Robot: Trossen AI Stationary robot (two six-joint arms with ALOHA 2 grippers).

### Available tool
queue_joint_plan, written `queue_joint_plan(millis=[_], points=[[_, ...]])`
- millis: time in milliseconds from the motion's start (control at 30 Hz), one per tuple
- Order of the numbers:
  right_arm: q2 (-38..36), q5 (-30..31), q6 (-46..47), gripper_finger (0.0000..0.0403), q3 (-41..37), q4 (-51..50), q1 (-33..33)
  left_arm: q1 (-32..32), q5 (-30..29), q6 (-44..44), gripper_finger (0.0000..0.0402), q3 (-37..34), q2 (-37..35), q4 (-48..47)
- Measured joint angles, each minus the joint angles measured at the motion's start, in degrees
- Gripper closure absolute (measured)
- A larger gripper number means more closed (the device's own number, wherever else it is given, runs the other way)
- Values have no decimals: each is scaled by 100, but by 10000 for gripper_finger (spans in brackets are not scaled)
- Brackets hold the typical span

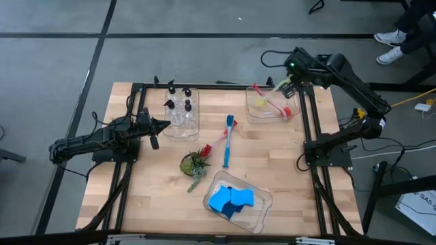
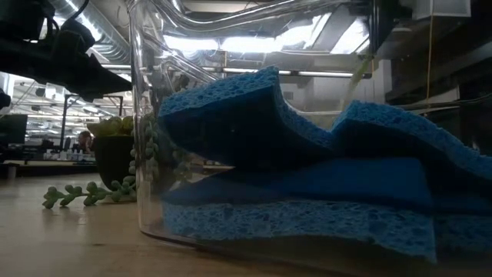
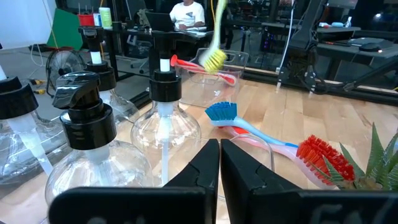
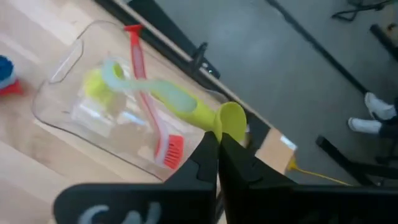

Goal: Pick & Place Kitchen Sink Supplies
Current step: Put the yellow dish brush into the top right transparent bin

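Observation:
My right gripper (image 1: pixel 287 84) is shut on a yellow-green brush (image 4: pixel 155 93) above a clear bin (image 1: pixel 271 107) at the table's far right. A red brush (image 4: pixel 149 106) lies in that bin. A blue brush (image 1: pixel 227 139) and a red-headed brush (image 1: pixel 212 143) lie on the table's middle. Pump bottles (image 1: pixel 181 105) stand in a clear bin at the far left. Blue sponges (image 1: pixel 231 199) lie stacked in a near bin. My left gripper (image 1: pixel 165 124) is shut and holds nothing, level beside the bottle bin. My right gripper pinches the yellow-green brush's handle just below its round free end (image 4: pixel 217 123) between its two fingers. The fingers slant down from above. The brush hangs down from them, lifted, with its bristle head (image 3: pixel 214 59) at about the height of the bin's rim.
A small potted plant (image 1: pixel 195 163) stands near the table's middle, left of the loose brushes and the sponge bin (image 2: pixel 146 154). Black frame rails (image 1: pixel 310 129) run along the table's sides. Bare wood lies at the near left.

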Motion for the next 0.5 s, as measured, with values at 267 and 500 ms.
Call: queue_joint_plan(millis=[267, 500], points=[[-346, -944, 12, 399, -1505, 1532, 2, 2, 0, -1, 389, 0, 0, 0], [-579, -1352, 192, 398, -2818, 2319, -111, 1, 0, 0, 393, -1, 0, 0]])
